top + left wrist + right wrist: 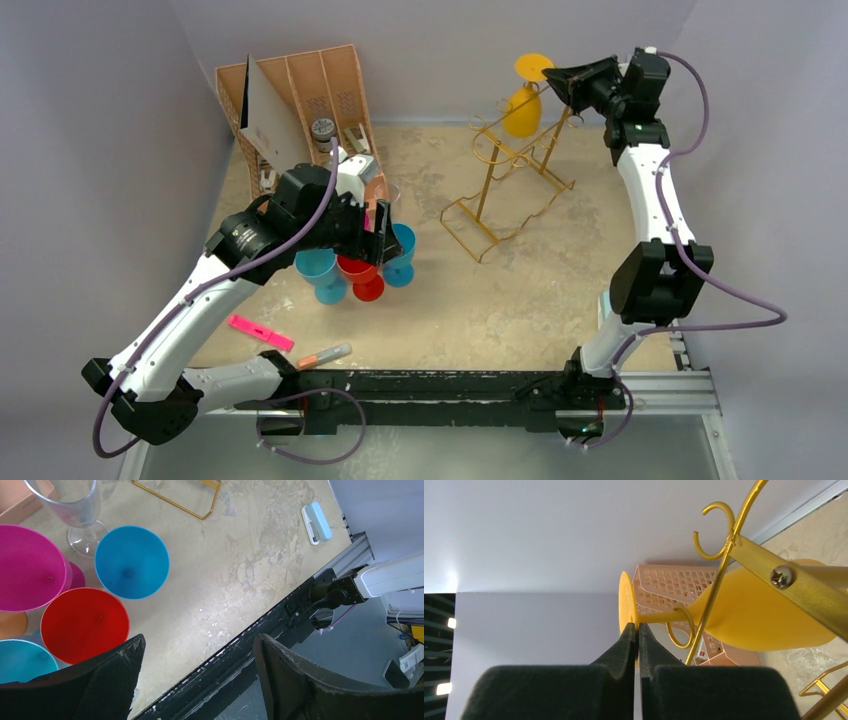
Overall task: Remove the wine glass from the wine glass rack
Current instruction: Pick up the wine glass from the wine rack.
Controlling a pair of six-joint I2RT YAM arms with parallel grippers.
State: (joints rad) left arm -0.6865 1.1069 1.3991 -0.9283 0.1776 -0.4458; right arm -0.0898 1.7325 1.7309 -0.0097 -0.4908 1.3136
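A yellow wine glass (522, 110) hangs tilted at the top of the gold wire wine glass rack (505, 190) at the back right. In the right wrist view its stem runs through a gold loop of the rack (794, 587), with the bowl (764, 615) to the right. My right gripper (560, 78) is shut, its fingertips (638, 630) pinching the rim of the glass's round foot. My left gripper (378, 228) hovers open and holding nothing (199, 675) over a cluster of cups left of centre.
Blue (131, 561), red (84, 624) and magenta (27, 567) cups and a clear glass (75, 505) stand grouped under the left arm. A tan slotted organiser (300, 95) sits at the back left. A pink marker (260, 332) and another pen (325, 355) lie near the front rail.
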